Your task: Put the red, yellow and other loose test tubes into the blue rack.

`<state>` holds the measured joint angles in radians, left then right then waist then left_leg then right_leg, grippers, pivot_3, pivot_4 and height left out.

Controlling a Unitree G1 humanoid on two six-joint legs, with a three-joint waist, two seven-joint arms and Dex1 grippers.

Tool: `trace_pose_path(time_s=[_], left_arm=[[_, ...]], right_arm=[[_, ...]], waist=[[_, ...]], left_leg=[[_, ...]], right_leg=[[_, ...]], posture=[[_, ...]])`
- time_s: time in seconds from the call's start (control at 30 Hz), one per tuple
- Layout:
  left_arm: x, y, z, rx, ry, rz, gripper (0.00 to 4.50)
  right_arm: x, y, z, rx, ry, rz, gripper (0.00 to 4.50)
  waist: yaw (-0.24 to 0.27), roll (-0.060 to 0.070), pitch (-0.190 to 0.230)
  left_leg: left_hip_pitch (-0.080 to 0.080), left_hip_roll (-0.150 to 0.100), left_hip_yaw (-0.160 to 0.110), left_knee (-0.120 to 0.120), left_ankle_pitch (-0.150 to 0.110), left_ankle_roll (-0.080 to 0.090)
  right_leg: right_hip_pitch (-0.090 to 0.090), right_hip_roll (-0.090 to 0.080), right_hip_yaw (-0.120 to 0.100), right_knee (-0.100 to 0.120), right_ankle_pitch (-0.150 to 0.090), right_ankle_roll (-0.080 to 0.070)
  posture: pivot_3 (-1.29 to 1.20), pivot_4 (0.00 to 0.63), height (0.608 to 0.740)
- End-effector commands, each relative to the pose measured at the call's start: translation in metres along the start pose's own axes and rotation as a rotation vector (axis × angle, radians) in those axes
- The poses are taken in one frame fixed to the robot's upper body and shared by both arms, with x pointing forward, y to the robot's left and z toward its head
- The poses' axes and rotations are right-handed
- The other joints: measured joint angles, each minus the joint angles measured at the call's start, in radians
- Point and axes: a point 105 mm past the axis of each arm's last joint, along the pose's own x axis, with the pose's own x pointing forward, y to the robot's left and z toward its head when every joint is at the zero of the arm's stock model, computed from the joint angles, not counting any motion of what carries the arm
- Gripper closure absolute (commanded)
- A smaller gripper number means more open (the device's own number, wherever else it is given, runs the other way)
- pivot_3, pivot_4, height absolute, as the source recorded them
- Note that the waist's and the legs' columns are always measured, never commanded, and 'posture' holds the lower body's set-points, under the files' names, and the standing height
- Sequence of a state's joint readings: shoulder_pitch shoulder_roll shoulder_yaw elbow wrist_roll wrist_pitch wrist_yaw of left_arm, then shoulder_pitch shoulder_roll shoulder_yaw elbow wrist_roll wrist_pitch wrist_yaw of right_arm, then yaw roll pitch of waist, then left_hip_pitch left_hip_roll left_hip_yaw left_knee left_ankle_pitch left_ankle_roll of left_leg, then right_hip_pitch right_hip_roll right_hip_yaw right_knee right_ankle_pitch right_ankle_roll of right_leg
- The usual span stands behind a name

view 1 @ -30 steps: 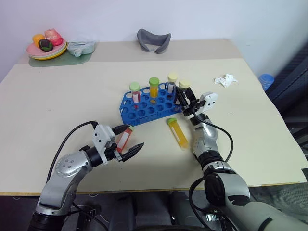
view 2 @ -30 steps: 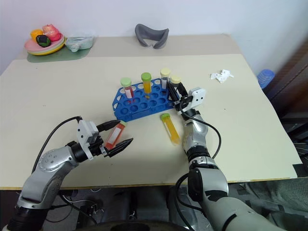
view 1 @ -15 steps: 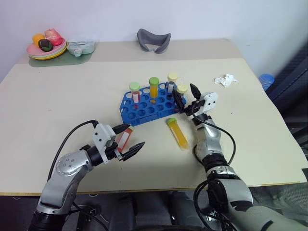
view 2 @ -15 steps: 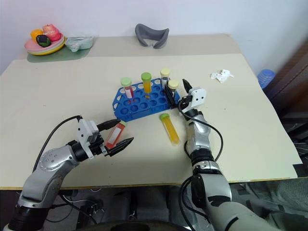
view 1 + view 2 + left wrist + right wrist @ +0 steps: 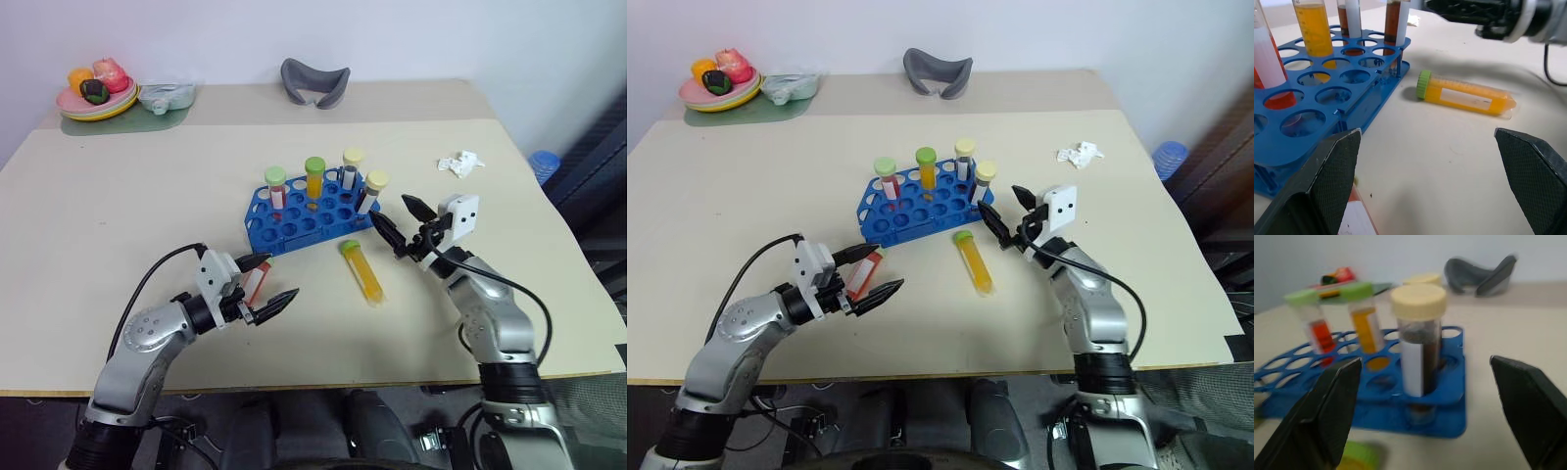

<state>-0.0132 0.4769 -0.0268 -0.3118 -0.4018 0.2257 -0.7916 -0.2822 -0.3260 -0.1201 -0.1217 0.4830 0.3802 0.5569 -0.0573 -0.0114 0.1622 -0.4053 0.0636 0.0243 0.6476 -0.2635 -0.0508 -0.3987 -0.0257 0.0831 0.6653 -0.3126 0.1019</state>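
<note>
The blue rack (image 5: 294,235) stands mid-table and holds several upright tubes: a red one (image 5: 275,188), an orange one (image 5: 313,178) and two dark ones with cream caps (image 5: 373,189). A yellow test tube (image 5: 361,270) with a green cap lies flat on the table in front of the rack. A loose red test tube (image 5: 257,282) lies on the table between the spread fingers of my open left gripper (image 5: 282,275). My right gripper (image 5: 394,215) hangs open just right of the rack, apart from the nearest cream-capped tube (image 5: 1418,347).
A plate of toy food (image 5: 95,98) and a green dish (image 5: 162,98) sit at the back left. A grey curved object (image 5: 313,80) is at the back centre. Crumpled white paper (image 5: 458,163) lies to the right of the rack.
My right gripper opened and let go of the cream-capped dark tube, now standing in the rack. It then drew back to the right. The left gripper stayed put.
</note>
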Motion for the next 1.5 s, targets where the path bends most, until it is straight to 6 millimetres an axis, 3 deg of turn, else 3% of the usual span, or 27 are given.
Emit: trace_pose_path(time_s=[0.03, 0.23, 0.4, 0.57, 0.97, 1.2, 1.5], left_arm=[[0.003, -0.002, 0.006, 0.029, -0.027, -0.021, 0.0], [-0.001, -0.001, 0.003, 0.031, -0.022, -0.028, 0.0], [-0.004, 0.001, -0.001, 0.045, -0.001, -0.053, 0.0], [-0.001, 0.001, 0.001, 0.052, -0.005, -0.073, 0.0], [0.011, -0.012, 0.007, 0.056, -0.005, -0.183, 0.0], [0.007, -0.013, 0.003, 0.095, 0.042, -0.238, 0.0], [0.007, -0.011, 0.004, 0.103, 0.047, -0.241, 0.0]], right_arm=[[-0.003, 0.016, 0.013, 0.036, 0.028, 0.068, 0.24], [-0.021, 0.021, 0.006, -0.126, 0.41, 0.007, 0.24], [-0.026, 0.036, 0.017, 0.015, 0.772, 0.159, 0.24], [-0.01, 0.03, 0.017, 0.024, 0.844, 0.113, 0.24], [0.015, 0.017, -0.019, 0.148, 0.965, -0.049, 0.24], [0.031, 0.019, -0.019, 0.177, 0.968, -0.085, 0.24], [0.026, 0.02, -0.03, 0.091, 0.998, -0.119, 0.24]], waist=[[0.002, 0.0, 0.0], [0.015, 0.0, 0.0], [0.011, 0.0, 0.0], [0.022, -0.001, 0.0], [0.011, -0.001, 0.0], [0.01, -0.001, 0.0], [0.012, -0.001, 0.0]], left_leg=[[0.0, 0.0, 0.0, 0.0, 0.0, 0.0], [-0.002, 0.0, 0.0, 0.001, 0.0, 0.0], [-0.002, 0.0, 0.001, 0.0, 0.0, 0.0], [-0.005, 0.0, -0.001, 0.0, -0.001, 0.002], [-0.006, 0.0, 0.0, 0.0, -0.001, 0.002], [-0.005, 0.0, 0.0, 0.001, -0.001, 0.002], [-0.005, 0.0, 0.0, 0.0, -0.001, 0.002]], right_leg=[[0.0, 0.0, 0.0, 0.0, 0.0, 0.0], [-0.001, -0.001, 0.0, -0.001, 0.0, 0.0], [-0.004, 0.0, 0.001, 0.0, 0.0, 0.0], [-0.005, 0.001, -0.001, -0.002, 0.0, -0.001], [-0.006, 0.0, 0.0, -0.001, 0.0, 0.0], [-0.006, 0.001, 0.0, -0.001, 0.0, -0.001], [-0.006, 0.001, 0.0, -0.001, 0.0, -0.001]], posture=[[0.0, 0.15, 0.74], [0.0, 0.15, 0.74], [0.0, 0.15, 0.74], [0.0, 0.15, 0.74], [0.0, 0.15, 0.74], [0.0, 0.15, 0.74], [0.0, 0.15, 0.74]])
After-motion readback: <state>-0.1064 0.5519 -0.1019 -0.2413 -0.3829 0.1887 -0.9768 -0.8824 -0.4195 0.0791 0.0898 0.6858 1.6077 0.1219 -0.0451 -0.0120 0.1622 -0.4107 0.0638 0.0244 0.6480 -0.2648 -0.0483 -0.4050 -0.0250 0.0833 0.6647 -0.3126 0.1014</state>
